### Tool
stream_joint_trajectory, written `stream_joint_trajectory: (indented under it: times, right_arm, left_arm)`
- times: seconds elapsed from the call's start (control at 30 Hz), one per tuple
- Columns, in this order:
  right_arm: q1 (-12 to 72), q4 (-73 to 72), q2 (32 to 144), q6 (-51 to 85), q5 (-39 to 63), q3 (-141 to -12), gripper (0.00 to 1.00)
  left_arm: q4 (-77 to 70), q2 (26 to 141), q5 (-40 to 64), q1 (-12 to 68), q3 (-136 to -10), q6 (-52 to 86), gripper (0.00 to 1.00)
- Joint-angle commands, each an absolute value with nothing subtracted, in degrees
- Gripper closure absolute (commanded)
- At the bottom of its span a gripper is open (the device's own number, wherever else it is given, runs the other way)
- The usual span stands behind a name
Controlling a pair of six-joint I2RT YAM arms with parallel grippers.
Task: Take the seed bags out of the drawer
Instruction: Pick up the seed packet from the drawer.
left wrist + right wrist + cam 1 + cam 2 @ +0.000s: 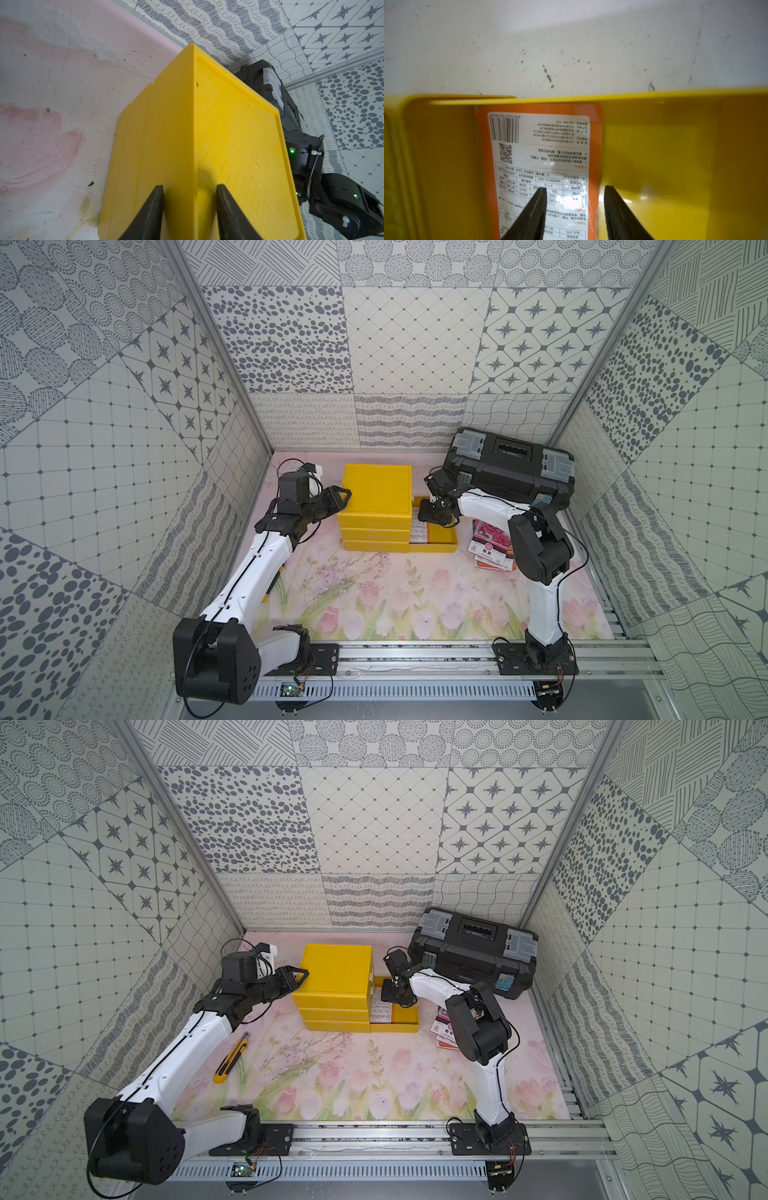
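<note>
The yellow cabinet's bottom drawer is pulled out to the right. One orange seed bag lies in it, white printed label up, and shows in both top views. My right gripper hangs open just above it, one finger over the label and the other over the bare drawer floor. More seed bags, a magenta one on an orange one, lie on the table right of the drawer. My left gripper clamps the cabinet's top left edge.
A black toolbox stands at the back right, close behind the right arm. A yellow utility knife lies on the floral mat by the left arm. Patterned walls close in on three sides.
</note>
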State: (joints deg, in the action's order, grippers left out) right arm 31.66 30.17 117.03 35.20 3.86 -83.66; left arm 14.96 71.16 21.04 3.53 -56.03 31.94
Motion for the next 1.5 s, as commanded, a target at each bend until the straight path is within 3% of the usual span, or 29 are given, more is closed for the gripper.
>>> stream_joint_trajectory:
  times: [0.0, 0.6, 1.23, 1.47]
  right_arm:
    - [32.1, 28.8, 118.6, 35.7, 3.9, -83.2, 0.49]
    - [32.6, 19.7, 122.4, 42.3, 13.2, -80.9, 0.55]
    - [32.5, 15.8, 118.5, 44.3, 13.4, -77.3, 0.99]
    - [32.0, 18.3, 113.6, 42.9, 11.4, -76.8, 1.0]
  left_arm:
    - [36.0, 72.4, 23.8, 3.3, -54.3, 30.9, 0.57]
    - [36.0, 72.5, 23.7, 3.3, -54.5, 30.8, 0.57]
    - [36.4, 72.1, 23.5, 3.3, -54.4, 30.8, 0.57]
    - [36.5, 72.0, 23.4, 3.3, -54.4, 30.8, 0.57]
